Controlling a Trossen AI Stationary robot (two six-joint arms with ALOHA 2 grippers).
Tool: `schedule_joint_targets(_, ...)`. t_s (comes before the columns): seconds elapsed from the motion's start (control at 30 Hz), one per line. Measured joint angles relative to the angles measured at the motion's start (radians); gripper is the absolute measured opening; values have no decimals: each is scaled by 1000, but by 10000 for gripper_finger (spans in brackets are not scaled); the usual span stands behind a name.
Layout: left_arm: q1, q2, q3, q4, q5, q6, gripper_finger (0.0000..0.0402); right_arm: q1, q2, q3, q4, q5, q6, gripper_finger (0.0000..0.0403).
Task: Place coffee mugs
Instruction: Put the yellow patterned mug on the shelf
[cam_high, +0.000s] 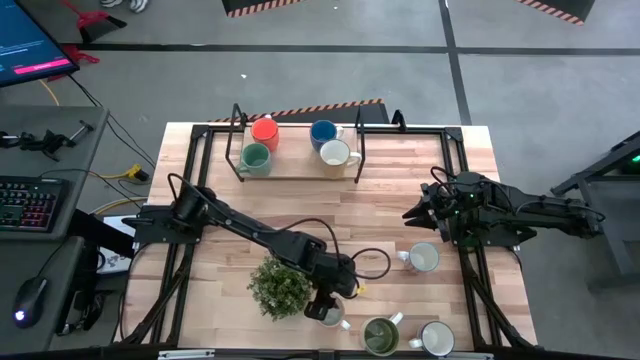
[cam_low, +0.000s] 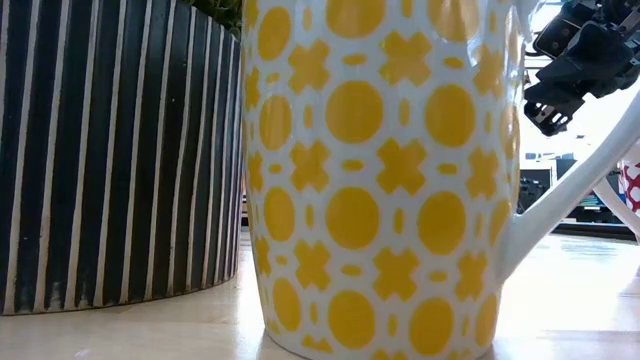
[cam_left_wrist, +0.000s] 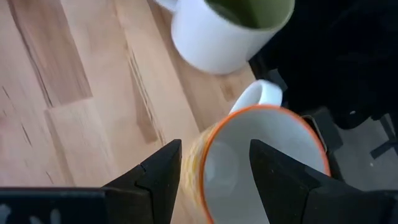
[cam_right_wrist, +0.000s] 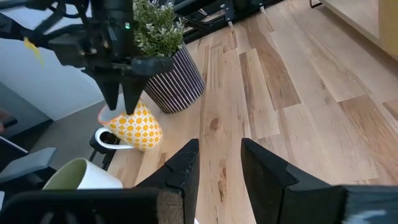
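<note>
The left gripper (cam_left_wrist: 214, 165), fingers spread, straddles the rim of the yellow-patterned mug (cam_left_wrist: 261, 162) directly beneath it beside the plant (cam_high: 280, 287); the right gripper (cam_high: 420, 213) waits open, well apart.

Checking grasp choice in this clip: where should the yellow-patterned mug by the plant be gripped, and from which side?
Probably by the rim, from above. The yellow-patterned mug stands upright beside the potted plant, mouth open upward. The left gripper hangs over it, fingers straddling the wall opposite the handle. Come straight down; the plant crowds a sideways approach.
</note>
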Motion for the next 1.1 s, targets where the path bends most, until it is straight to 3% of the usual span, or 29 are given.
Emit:
schedule_joint_targets(0.67, 3, 47, 2, 64, 8, 46, 176, 0, 0, 0, 5, 0, -3, 99)
schedule_joint_targets(1.1, 3, 47, 2, 81, 9, 76, 116, 0, 0, 0, 5, 0, -4, 99)
